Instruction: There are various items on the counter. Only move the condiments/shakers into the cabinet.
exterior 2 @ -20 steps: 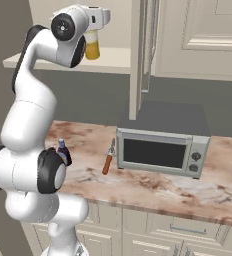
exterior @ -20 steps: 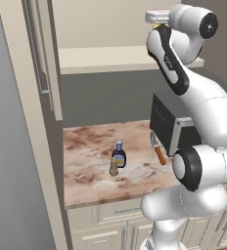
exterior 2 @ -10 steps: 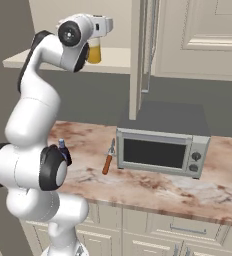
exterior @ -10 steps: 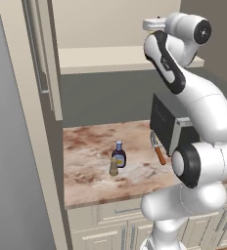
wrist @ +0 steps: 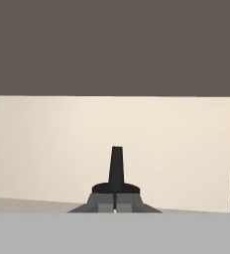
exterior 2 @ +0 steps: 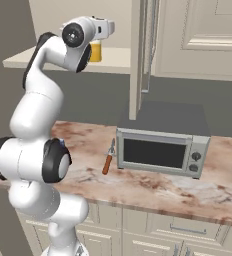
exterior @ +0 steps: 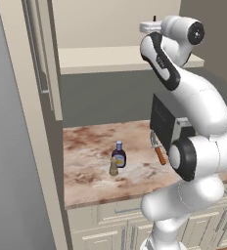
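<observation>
My gripper point(exterior 2: 95, 44) is raised to the level of the cabinet shelf point(exterior 2: 43, 61) and is shut on the yellow squeeze bottle point(exterior 2: 95, 52), which hangs just over the shelf board. In the hand view the bottle's dark nozzle point(wrist: 116, 166) rises between my fingertips point(wrist: 103, 202), with the cream cabinet shelf point(wrist: 47, 149) behind it. On the counter point(exterior: 91, 146) stand the dark bottle with a blue cap point(exterior: 118, 156) and, close in front of it, the short tan pepper shaker point(exterior: 113, 167).
A grey microwave point(exterior 2: 163, 147) sits on the counter point(exterior 2: 153, 187) to the right. A thin orange-brown stick-like item point(exterior 2: 108, 157) lies just left of it. The tall beige cabinet side panel point(exterior: 37, 97) stands at the left, and an open door point(exterior 2: 140, 55) hangs right of the shelf.
The hand has carried the yellow bottle a little lower and further in over the shelf. It has kept moving in the last half second. The counter items have stayed put.
</observation>
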